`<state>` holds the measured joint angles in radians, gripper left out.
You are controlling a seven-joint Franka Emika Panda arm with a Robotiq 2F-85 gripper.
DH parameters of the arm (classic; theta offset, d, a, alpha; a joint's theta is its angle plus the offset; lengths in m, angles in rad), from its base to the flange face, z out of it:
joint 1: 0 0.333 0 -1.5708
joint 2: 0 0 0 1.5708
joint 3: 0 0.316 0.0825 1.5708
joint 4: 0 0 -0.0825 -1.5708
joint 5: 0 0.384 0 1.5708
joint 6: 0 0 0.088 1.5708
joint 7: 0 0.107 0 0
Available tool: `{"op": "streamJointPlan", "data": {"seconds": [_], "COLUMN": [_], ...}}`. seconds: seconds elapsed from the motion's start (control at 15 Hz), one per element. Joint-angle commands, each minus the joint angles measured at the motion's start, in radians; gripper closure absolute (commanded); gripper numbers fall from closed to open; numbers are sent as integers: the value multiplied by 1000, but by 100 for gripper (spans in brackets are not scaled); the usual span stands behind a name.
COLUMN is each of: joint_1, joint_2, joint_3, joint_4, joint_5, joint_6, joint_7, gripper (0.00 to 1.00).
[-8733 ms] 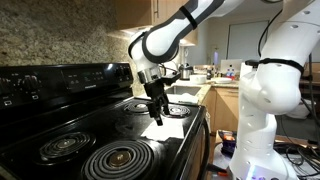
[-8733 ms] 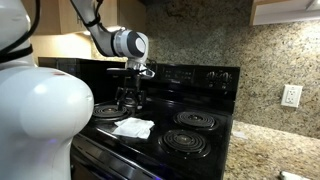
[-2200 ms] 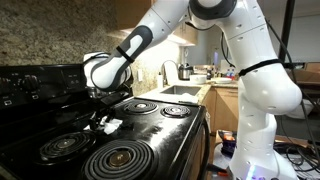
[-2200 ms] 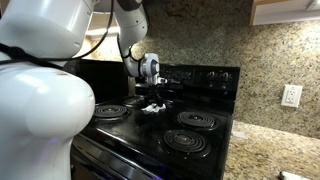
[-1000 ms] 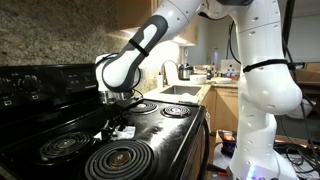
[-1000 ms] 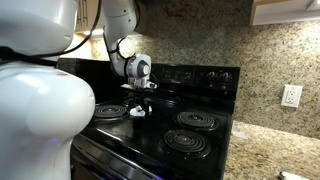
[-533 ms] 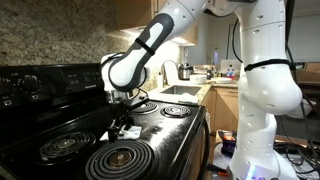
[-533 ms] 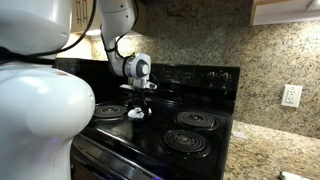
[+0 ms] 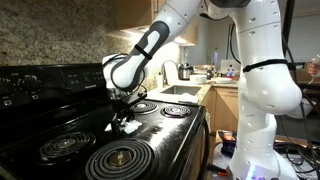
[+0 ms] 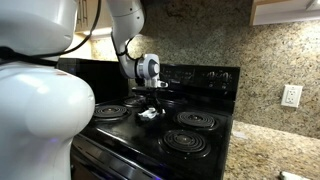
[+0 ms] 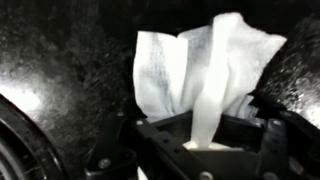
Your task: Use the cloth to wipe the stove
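Glossy stove (image 9: 168,128) lies beneath end effector (image 9: 122,121), which wrist view shows pinching the cloth (image 11: 185,70).

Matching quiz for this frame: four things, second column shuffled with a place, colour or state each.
1. cloth
2. pincer
3. stove
4. outlet

A. on the granite wall
B. glossy black, with coil burners
C. shut on the cloth
D. white, bunched, over the middle of the stove

Pairs: 1-D, 2-C, 3-B, 4-A
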<state>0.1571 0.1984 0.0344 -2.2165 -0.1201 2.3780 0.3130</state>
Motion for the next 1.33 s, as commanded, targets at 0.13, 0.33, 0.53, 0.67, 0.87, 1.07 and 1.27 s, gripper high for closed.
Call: {"op": "streamJointPlan", "data": {"seconds": [0.13, 0.33, 0.53, 0.67, 0.87, 1.07, 1.27], "joint_1": [-8, -12, -30, -42, -59, -74, -80], "joint_2": [112, 169, 187, 183, 179, 203, 231], "joint_3": [-54, -76, -83, -85, -88, -92, -93], "joint_4": [157, 248, 319, 351, 384, 417, 428], "joint_5": [-70, -52, -14, 2, 7, 17, 25], "joint_6": [-29, -56, -85, -103, -108, -122, -140], "joint_7": [74, 68, 43, 33, 32, 30, 29], "gripper": [91, 91, 91, 91, 91, 91, 92]}}
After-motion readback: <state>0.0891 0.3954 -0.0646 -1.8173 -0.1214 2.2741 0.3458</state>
